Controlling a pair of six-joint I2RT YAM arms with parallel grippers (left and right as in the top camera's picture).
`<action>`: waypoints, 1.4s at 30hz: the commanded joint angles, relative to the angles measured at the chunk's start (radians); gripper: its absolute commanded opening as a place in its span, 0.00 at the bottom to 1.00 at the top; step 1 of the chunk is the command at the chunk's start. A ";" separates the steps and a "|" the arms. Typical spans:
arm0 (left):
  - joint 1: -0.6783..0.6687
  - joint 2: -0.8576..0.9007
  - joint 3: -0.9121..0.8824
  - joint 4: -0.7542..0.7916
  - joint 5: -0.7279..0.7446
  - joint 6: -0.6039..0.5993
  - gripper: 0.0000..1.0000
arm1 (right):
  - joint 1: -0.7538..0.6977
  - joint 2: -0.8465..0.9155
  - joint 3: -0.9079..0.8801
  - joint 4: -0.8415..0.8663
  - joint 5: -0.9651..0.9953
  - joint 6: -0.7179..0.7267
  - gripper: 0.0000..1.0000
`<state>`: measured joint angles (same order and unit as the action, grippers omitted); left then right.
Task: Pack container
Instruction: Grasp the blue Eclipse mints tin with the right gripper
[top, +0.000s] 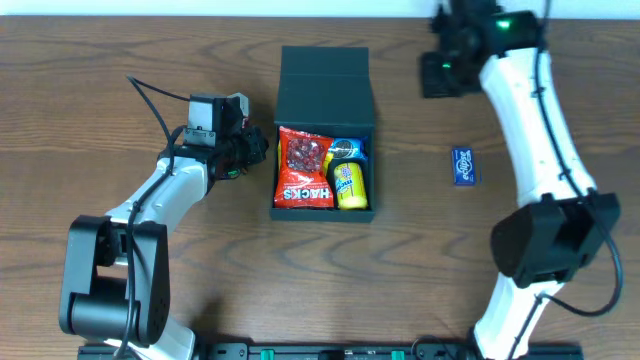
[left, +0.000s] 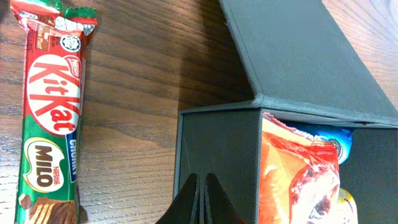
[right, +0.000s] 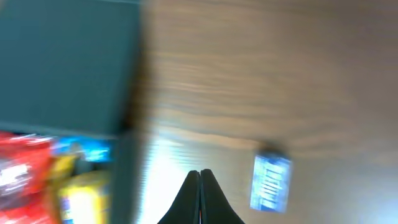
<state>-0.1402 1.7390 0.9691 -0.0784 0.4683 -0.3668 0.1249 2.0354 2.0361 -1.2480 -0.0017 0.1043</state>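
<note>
The container (top: 325, 80) is dark teal-black, the table (top: 90, 40) brown woodgrain. The Hacks bag (top: 304, 168) is red, the KitKat (left: 53, 106) red and green with white lettering.

- Table (top: 90, 60): dark brown wood grain, spreading under and ahead of both pairs of jaws.
- Pale strip (top: 200, 6): beyond the table's far edge; wall or floor unclear.
- Glare (right: 165, 155): soft bright patch on the wood, just left-ahead of the right jaws.

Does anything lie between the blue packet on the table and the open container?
Nothing visible does. Only bare table lies between the blue packet and the right wall of the container, and the lid is folded back, so the top is open.
</note>
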 joint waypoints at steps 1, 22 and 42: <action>0.000 -0.018 0.015 0.001 0.011 0.004 0.06 | -0.053 0.012 -0.097 -0.010 0.080 -0.011 0.02; 0.000 -0.018 0.016 0.000 0.011 0.003 0.06 | -0.170 0.013 -0.586 0.270 0.072 -0.067 0.59; 0.000 -0.018 0.016 0.000 0.011 0.003 0.06 | -0.167 0.012 -0.641 0.335 -0.005 -0.049 0.32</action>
<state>-0.1402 1.7390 0.9691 -0.0784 0.4686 -0.3668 -0.0418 2.0396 1.3865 -0.8993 0.0265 0.0372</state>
